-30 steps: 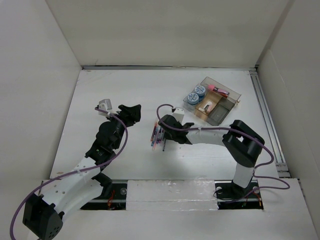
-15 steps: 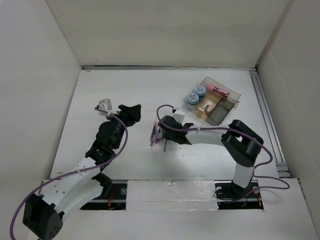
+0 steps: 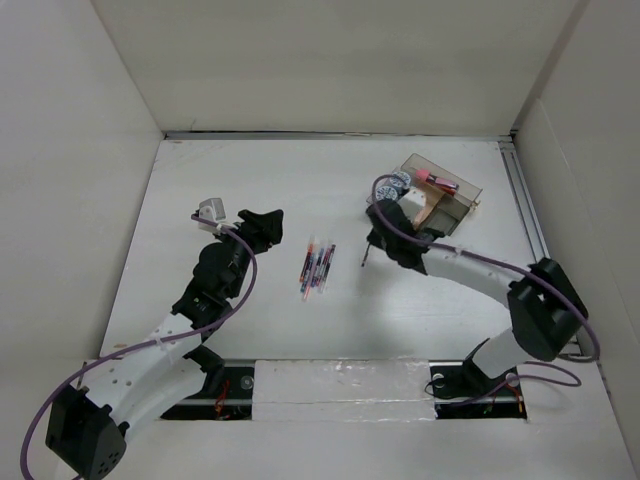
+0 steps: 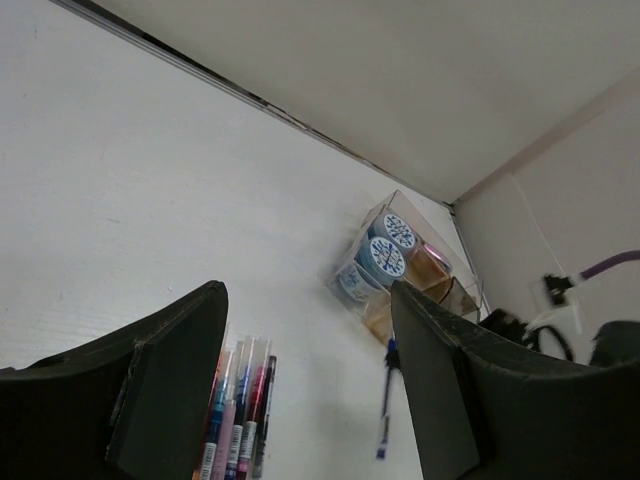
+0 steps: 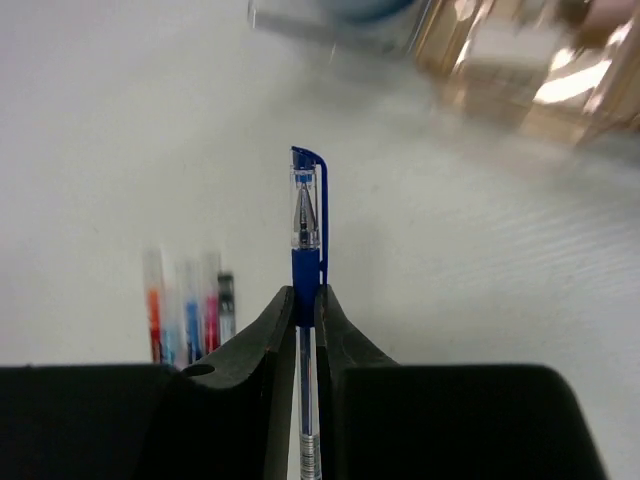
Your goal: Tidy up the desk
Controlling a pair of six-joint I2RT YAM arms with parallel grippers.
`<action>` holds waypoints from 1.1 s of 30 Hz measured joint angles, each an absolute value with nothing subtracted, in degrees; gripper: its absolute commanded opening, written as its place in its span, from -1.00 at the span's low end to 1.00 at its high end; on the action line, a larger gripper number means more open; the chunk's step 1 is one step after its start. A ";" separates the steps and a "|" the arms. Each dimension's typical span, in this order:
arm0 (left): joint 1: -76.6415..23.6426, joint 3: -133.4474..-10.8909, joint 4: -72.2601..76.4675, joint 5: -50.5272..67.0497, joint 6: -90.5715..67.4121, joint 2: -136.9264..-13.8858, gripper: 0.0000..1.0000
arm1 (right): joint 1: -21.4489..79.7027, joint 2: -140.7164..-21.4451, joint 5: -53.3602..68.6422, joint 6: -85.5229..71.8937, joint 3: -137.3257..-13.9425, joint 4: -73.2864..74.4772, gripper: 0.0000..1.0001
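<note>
On the white desk [image 3: 230, 180] a row of several coloured pens [image 3: 317, 268] lies side by side. My right gripper [image 3: 371, 243] hangs to their right, just left of the clear compartmented tray [image 3: 452, 205], and is shut on a blue capped pen [image 5: 307, 215] that sticks out past its fingertips. In the right wrist view the pen row [image 5: 190, 315] lies to the left and the tray [image 5: 480, 50] is blurred at the top. My left gripper [image 3: 262, 224] stands open and empty left of the pens. The left wrist view shows the pens [image 4: 237, 415], the held blue pen [image 4: 385, 410] and the tray [image 4: 400, 270].
The tray holds two round blue-lidded tubs [image 3: 397, 183], a pink item [image 3: 437, 181] and small pieces in its brown compartments. A metal rail [image 3: 528, 230] runs along the desk's right edge. Pale panels wall in the back and sides.
My right arm has swung from the pen row up and to the right toward the tray, carrying the blue pen. The left arm has not moved.
</note>
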State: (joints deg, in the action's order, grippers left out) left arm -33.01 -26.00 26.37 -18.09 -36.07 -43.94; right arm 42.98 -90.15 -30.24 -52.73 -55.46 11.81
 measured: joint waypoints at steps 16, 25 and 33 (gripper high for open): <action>-33.01 -25.96 26.37 -17.67 -36.07 -43.07 0.25 | 11.73 -82.89 -31.55 -55.40 -52.53 6.02 -0.76; -33.01 -25.96 26.37 -17.67 -36.07 -43.11 0.25 | 6.37 -83.40 -25.41 -56.60 -51.18 6.20 -0.52; -33.01 -25.96 26.33 -17.76 -36.07 -43.09 0.25 | 4.89 -83.42 -22.57 -56.14 -50.92 7.11 0.13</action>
